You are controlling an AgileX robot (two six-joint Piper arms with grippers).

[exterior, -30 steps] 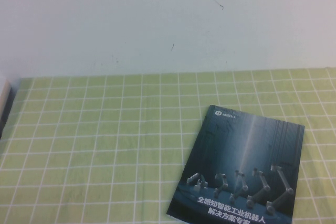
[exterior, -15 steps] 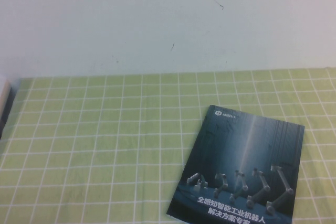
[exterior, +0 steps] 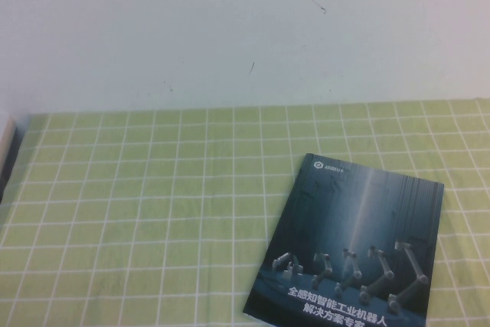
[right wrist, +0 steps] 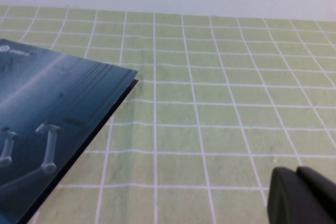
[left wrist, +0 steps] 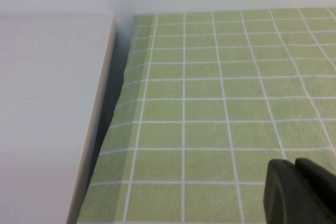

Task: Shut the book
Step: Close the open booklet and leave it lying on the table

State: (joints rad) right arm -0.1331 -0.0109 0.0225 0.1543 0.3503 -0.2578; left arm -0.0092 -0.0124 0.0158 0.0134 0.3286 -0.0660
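Note:
A dark blue book (exterior: 356,246) lies closed and flat on the green checked cloth (exterior: 153,189), at the front right in the high view, its cover showing robot arms and white Chinese text. The right wrist view shows the book's corner (right wrist: 58,124) on the cloth, with my right gripper (right wrist: 296,174) shut and empty beside it, apart from the book. My left gripper (left wrist: 295,166) is shut and empty above bare cloth near the table's left edge. Neither gripper appears in the high view.
A white wall (exterior: 230,28) rises behind the cloth. A white ledge (left wrist: 47,114) runs along the cloth's left edge, with a dark gap between them. The ledge's end (exterior: 4,134) shows at far left.

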